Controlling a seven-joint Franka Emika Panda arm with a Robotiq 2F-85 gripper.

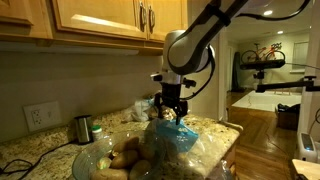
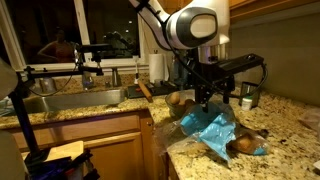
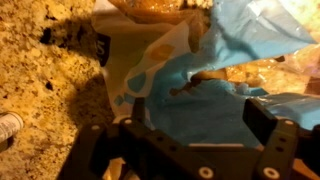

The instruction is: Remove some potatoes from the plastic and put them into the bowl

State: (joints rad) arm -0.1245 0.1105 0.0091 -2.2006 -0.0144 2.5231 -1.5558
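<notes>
The pincer (image 1: 172, 108) hangs released, its fingers (image 3: 268, 128) spread wide, just above the crinkled blue plastic (image 1: 180, 138). The plastic lies near the end edge of the table (image 1: 30, 150). Just beside the plastic stands the glass bowl (image 1: 92, 158), with tan potatoes (image 1: 126, 154) inside it. A metal cup (image 1: 83, 128) stands near the table's back edge.
</notes>
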